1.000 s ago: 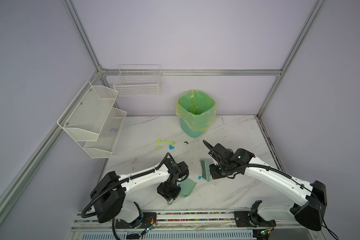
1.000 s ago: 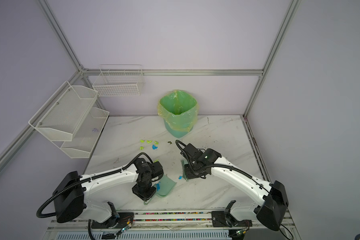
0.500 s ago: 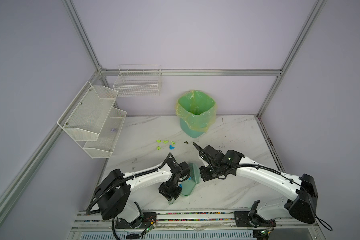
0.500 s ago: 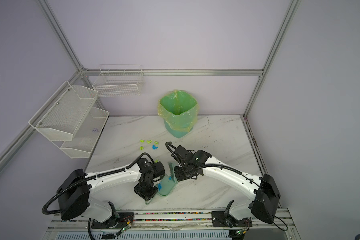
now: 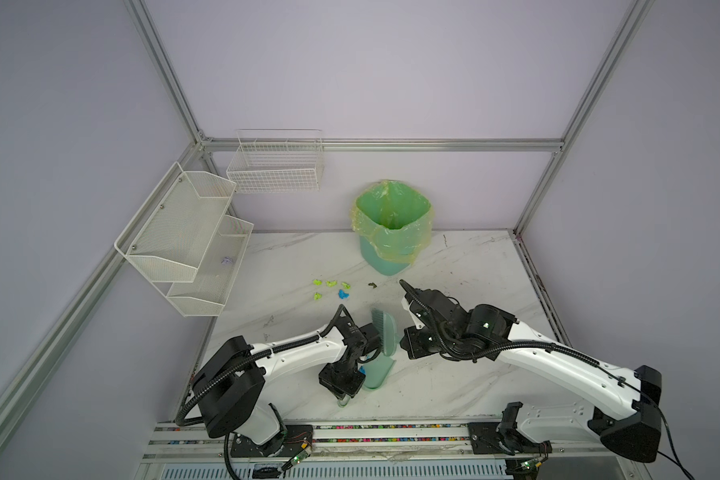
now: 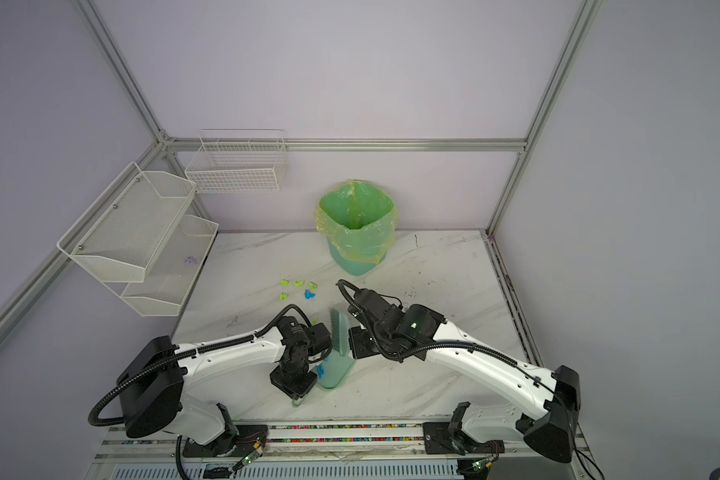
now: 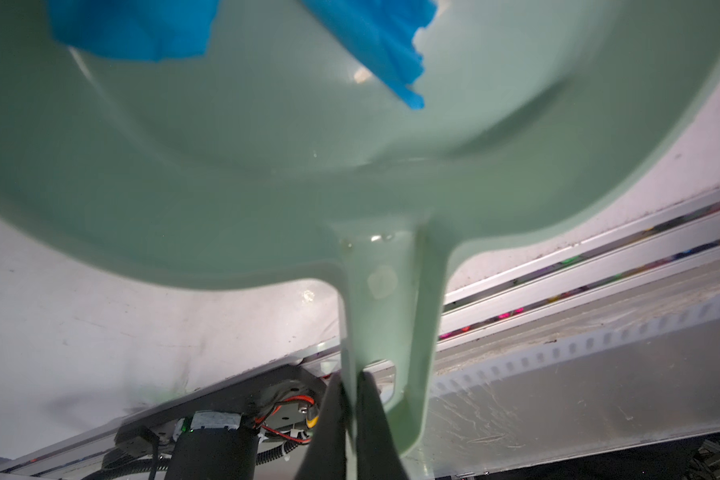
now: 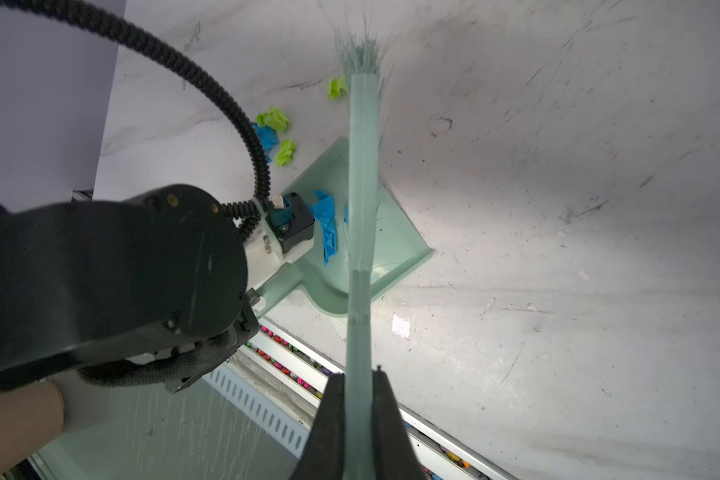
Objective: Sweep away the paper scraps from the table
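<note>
In the left wrist view the dustpan runs past the picture's edges on three sides. The paper scraps in it are blurred and cut by an edge. In the right wrist view the left arm hides most of the dustpan's handle, and the brush is cut off at its handle end. In both top views the speck on the lower shelf is too small to tell.

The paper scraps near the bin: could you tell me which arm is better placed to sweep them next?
Probably right: the right end effector grips the brush, its tip nearest the paper scraps; the left end effector only holds the dustpan handle.
</note>
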You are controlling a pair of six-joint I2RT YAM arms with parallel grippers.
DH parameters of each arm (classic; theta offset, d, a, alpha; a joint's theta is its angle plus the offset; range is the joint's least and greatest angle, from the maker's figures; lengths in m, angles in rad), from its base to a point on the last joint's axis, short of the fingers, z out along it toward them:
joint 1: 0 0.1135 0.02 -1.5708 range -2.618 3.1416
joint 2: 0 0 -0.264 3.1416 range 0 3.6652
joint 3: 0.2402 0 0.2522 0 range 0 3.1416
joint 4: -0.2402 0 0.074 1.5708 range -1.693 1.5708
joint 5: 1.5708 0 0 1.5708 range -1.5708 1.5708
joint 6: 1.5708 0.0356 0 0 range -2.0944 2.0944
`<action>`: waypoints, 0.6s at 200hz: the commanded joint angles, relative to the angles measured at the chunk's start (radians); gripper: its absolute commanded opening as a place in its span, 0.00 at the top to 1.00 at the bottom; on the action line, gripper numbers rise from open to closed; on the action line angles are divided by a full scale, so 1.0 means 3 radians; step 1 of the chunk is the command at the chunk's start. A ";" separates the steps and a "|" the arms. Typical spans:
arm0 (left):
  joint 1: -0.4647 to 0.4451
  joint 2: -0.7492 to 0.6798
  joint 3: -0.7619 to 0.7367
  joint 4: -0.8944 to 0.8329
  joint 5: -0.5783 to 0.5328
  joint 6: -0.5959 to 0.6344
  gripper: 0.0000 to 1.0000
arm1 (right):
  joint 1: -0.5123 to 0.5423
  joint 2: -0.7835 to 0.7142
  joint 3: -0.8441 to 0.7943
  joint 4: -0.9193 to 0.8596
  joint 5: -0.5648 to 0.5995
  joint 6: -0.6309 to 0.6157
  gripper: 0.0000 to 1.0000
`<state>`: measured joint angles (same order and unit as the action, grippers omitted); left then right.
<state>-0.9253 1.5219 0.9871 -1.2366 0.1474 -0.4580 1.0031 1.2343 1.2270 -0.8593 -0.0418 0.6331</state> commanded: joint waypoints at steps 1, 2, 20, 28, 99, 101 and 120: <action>-0.0004 -0.0021 0.0314 0.0045 -0.0099 -0.0105 1.00 | -0.0059 -0.0114 0.0042 -0.0110 0.0363 0.0206 1.00; -0.0004 -0.0021 0.0319 0.0040 -0.0104 -0.0107 1.00 | -0.0063 -0.0117 0.0042 -0.0111 0.0369 0.0211 1.00; -0.0004 -0.0009 0.0475 -0.0016 -0.0177 -0.0107 1.00 | -0.0152 -0.0119 0.0027 -0.0143 0.0472 0.0222 1.00; 0.0001 0.0002 0.0549 -0.0057 -0.0203 -0.0079 1.00 | -0.0198 -0.0118 0.0022 -0.0149 0.0566 0.0207 1.00; 0.0297 0.0055 0.1096 -0.0319 -0.0473 -0.0008 1.00 | -0.0865 -0.0178 -0.0148 0.0178 0.0771 -0.0166 1.00; 0.0310 0.0056 0.1108 -0.0331 -0.0478 -0.0004 1.00 | -0.0873 -0.0181 -0.0149 0.0179 0.0775 -0.0173 1.00; 0.0455 0.0026 0.1213 -0.0455 -0.0541 0.0034 1.00 | -0.0960 -0.0193 -0.0204 0.0242 0.0709 -0.0237 1.00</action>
<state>-0.8314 1.5391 1.2427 -1.3071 0.0246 -0.4660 0.7395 1.1900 1.1843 -0.8341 0.1570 0.6010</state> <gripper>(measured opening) 0.049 0.111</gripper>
